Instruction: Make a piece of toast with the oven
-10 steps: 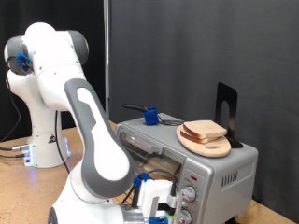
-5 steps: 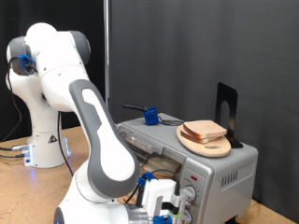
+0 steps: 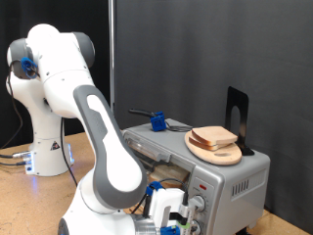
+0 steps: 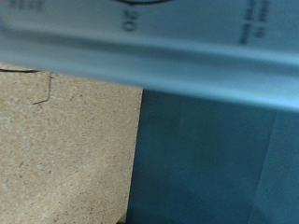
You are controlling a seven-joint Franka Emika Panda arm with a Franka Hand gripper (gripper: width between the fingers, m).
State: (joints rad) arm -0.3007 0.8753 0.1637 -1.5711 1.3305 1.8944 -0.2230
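Note:
Two slices of toast [image 3: 214, 136] lie on a round wooden board [image 3: 219, 153] on top of the silver oven [image 3: 238, 182] at the exterior view's right. My gripper [image 3: 182, 215] is low at the oven's front, right by the round knobs [image 3: 199, 204]. My forearm partly hides the oven's front. The top of the wrist view is filled by the blurred silver oven panel [image 4: 159, 51] with a dial mark "20" [image 4: 128, 23]; no fingers show in it. No view shows the toast between my fingers.
A blue-handled tool [image 3: 153, 121] lies on the oven's top, behind the board. A black stand [image 3: 237, 116] rises beside the board. The robot's base [image 3: 44, 152] is at the exterior view's left. The wrist view shows the tan table [image 4: 56, 149] and a dark cloth [image 4: 220, 159].
My arm has shifted slightly to the exterior view's right, bringing the gripper closer to the oven's knobs. The toast and board have not moved.

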